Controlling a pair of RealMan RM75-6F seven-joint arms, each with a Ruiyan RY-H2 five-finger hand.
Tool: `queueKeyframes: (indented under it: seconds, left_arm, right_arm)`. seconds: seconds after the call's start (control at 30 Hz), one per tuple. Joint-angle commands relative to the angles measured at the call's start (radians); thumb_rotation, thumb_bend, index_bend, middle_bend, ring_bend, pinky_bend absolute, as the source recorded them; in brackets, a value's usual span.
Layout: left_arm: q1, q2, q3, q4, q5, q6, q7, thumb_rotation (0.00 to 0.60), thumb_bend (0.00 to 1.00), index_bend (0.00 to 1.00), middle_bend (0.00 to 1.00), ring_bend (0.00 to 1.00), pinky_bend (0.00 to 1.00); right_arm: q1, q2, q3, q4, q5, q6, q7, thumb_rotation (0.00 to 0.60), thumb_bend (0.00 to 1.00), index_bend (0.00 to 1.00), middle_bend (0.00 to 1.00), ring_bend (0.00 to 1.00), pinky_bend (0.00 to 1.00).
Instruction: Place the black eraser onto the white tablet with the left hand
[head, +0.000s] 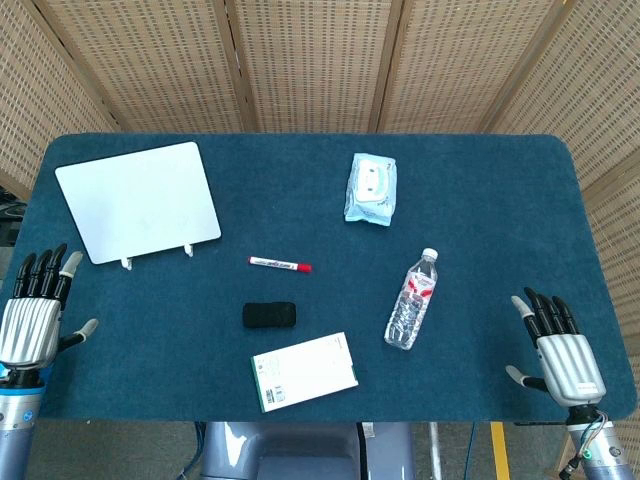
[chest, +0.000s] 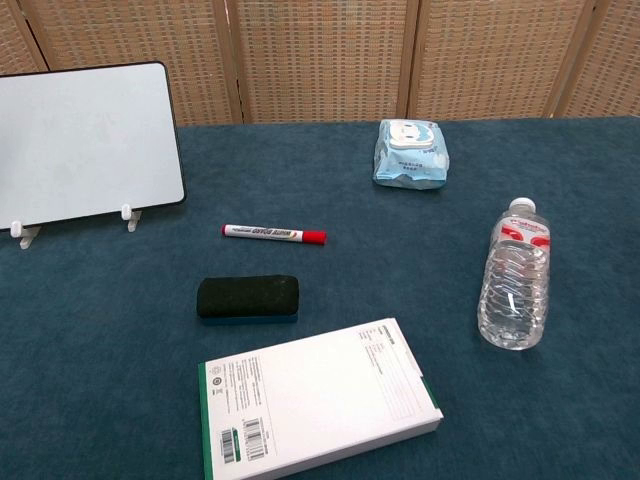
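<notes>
The black eraser (head: 269, 314) (chest: 248, 297) lies flat on the blue table, near the front middle. Propped on small feet at the back left stands the white tablet (head: 138, 199) (chest: 85, 142). My left hand (head: 34, 312) hovers over the table's front left edge, fingers apart and holding nothing, well left of the eraser. At the front right edge is my right hand (head: 558, 345), also with fingers apart and nothing in it. Neither hand shows in the chest view.
A red-capped marker (head: 280, 264) (chest: 273, 234) lies between eraser and tablet. A white box (head: 304, 371) (chest: 318, 404) sits just in front of the eraser. A water bottle (head: 413, 300) (chest: 514, 275) lies to the right; a wipes pack (head: 370, 188) (chest: 410, 153) is behind it.
</notes>
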Motion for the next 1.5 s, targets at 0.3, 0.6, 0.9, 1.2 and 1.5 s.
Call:
queueKeyframes:
  seconds: [0.3,0.6,0.9,1.2,1.5]
  left_arm:
    - [-0.005,-0.002,0.001,-0.003,0.009,-0.002,0.005,0.600,0.06,0.00,0.00,0.00,0.00]
    - [-0.010,-0.002,0.007,-0.007,0.013,-0.015,-0.011,0.600,0.06,0.00,0.00,0.00,0.00]
    - [-0.016,0.003,0.007,-0.034,0.014,-0.026,-0.029,0.600,0.06,0.00,0.00,0.00,0.00]
    - [-0.085,0.025,-0.030,-0.155,-0.016,-0.120,0.021,0.600,0.07,0.05,0.00,0.00,0.00]
    - [-0.208,0.077,-0.060,-0.307,-0.130,-0.354,0.089,0.600,0.09,0.11,0.00,0.00,0.00]
  right_arm:
    - [-0.009,0.003,-0.005,-0.001,-0.005,0.014,0.001,0.600,0.05,0.03,0.00,0.00,0.00]
    - [-0.012,0.005,-0.004,-0.006,-0.006,0.019,0.001,0.600,0.05,0.03,0.00,0.00,0.00]
    - [-0.008,0.002,-0.005,-0.001,-0.004,0.008,0.001,0.600,0.05,0.03,0.00,0.00,0.00]
    - [-0.008,0.007,-0.002,-0.004,-0.004,0.013,0.015,0.600,0.05,0.03,0.00,0.00,0.00]
    - [-0.011,0.013,-0.004,-0.004,-0.010,0.021,0.031,0.600,0.05,0.03,0.00,0.00,0.00]
